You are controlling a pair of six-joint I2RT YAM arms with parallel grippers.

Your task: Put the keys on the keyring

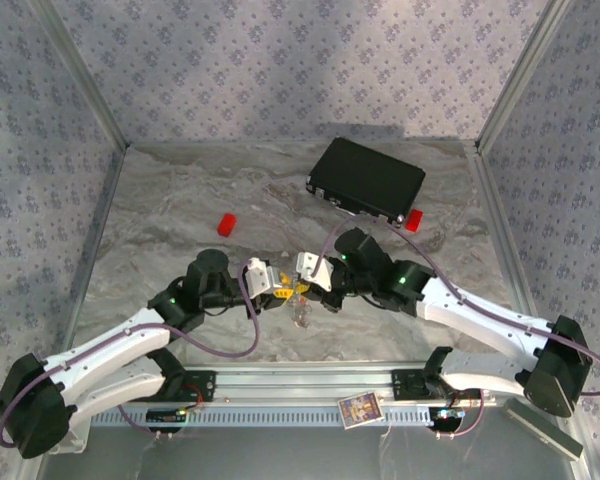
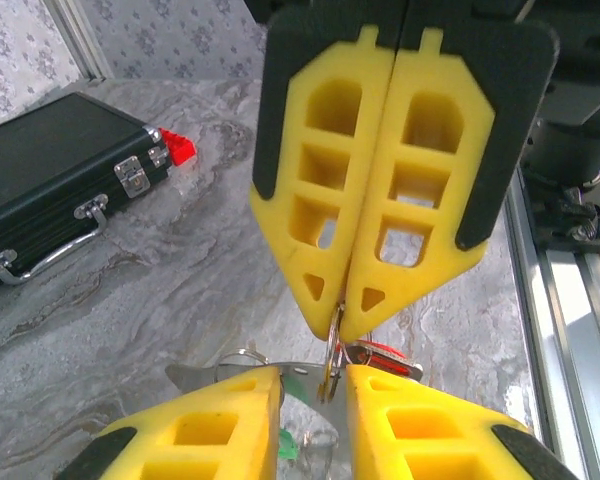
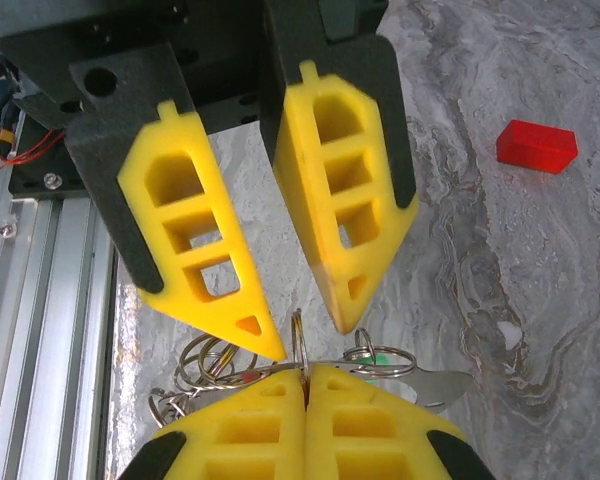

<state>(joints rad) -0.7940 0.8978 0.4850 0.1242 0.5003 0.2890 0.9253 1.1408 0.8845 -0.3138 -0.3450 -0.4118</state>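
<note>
My right gripper (image 3: 305, 372) is shut on a thin metal keyring (image 3: 299, 340) that stands on edge; it meets the left gripper (image 1: 277, 290) in mid-air above the table's near middle. The left gripper's yellow fingers (image 3: 220, 290) stand apart on either side of that ring without touching it. In the left wrist view the keyring (image 2: 332, 358) hangs in the gap of my left gripper (image 2: 313, 375), pinched above by the right gripper (image 2: 342, 320). A key with a green head (image 3: 380, 358) and silver blade (image 3: 450, 385) and a red-headed key (image 2: 380, 355) dangle from small rings (image 3: 202, 362) below.
A black case (image 1: 368, 180) lies at the back right with a red block (image 1: 413, 220) by its corner. Another red block (image 1: 226, 223) sits left of centre. The aluminium rail (image 1: 300, 385) runs along the near edge. Patterned walls close in both sides.
</note>
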